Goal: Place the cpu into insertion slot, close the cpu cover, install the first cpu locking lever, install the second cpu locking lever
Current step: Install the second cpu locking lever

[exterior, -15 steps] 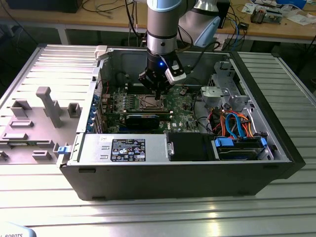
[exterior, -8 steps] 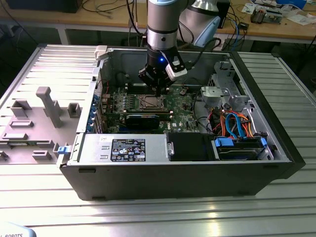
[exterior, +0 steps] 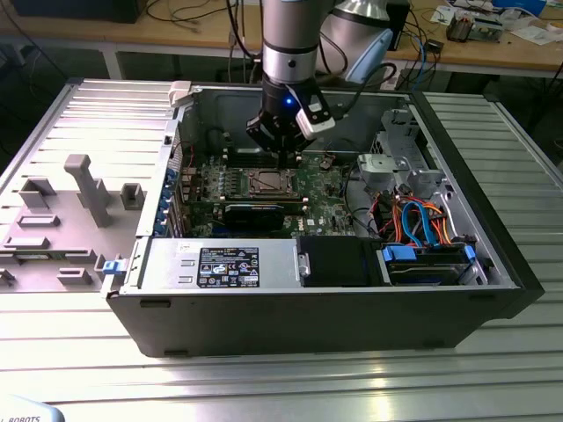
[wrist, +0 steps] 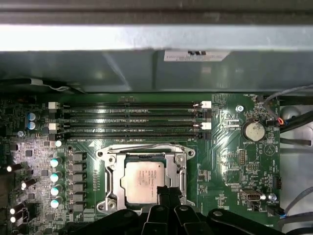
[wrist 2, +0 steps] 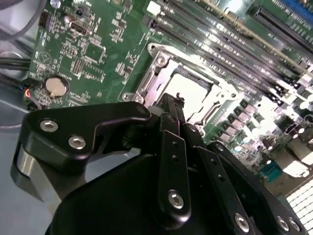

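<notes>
Your cpu (wrist: 142, 179) sits seated in insertion slot (wrist: 113, 182) mid-motherboard (wrist: 230, 161); placement judged done. Cpu cover (wrist: 142, 155) lies flat around chip, appears closed. Locking levers: state unclear, judge both pending. Hand (wrist 2: 175, 110) hovers at socket's edge, fingers pinched narrow, carrying nothing.

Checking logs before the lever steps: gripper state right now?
Gripper: fingers shut together, holding nothing, tips just over the edge of the cpu cover, which is down around the cpu seated in the socket.
</notes>
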Controlling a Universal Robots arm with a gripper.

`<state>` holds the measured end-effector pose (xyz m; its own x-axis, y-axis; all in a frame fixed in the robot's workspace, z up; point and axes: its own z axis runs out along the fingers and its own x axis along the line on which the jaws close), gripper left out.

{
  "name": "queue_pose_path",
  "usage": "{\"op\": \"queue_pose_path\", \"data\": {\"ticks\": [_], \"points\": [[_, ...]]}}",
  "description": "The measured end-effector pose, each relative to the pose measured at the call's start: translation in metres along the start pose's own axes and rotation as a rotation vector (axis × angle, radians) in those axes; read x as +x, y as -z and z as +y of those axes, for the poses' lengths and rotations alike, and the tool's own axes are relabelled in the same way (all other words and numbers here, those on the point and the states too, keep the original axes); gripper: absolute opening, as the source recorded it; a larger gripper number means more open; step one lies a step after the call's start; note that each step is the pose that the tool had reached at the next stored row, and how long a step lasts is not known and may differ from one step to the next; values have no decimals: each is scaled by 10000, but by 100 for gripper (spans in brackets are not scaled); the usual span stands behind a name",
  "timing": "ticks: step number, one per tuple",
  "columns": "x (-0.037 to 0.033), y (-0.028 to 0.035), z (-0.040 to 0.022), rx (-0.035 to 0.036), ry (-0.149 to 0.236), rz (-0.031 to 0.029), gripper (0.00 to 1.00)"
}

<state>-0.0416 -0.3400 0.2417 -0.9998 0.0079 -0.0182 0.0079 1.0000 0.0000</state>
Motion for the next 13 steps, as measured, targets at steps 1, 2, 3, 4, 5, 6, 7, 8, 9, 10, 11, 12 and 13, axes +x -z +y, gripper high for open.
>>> {"op": "queue_pose_path", "data": {"ticks": [1, 2, 3, 4, 5, 6, 7, 8, 9, 10, 11, 12, 13], "points": [[0, -2, -30, -27, 0, 0, 11], [-1, -4, -58, -83, 0, 1, 11], [-1, -4, -89, -254, -4, 2, 11], [-1, -4, -108, -402, -7, 3, 11], [-1, -4, -132, -579, -10, 4, 11], [-1, -4, -142, -585, -10, 3, 11], [-1, -4, -143, -585, -12, 4, 11], [-1, -4, -151, -584, -10, 4, 11], [-1, -5, -157, -585, -10, 4, 11], [-1, -5, -157, -584, -10, 4, 11], [-1, -5, -158, -584, -10, 5, 11], [-1, -5, -158, -584, -10, 4, 11], [-1, -5, -159, -584, -10, 5, 11]]}}
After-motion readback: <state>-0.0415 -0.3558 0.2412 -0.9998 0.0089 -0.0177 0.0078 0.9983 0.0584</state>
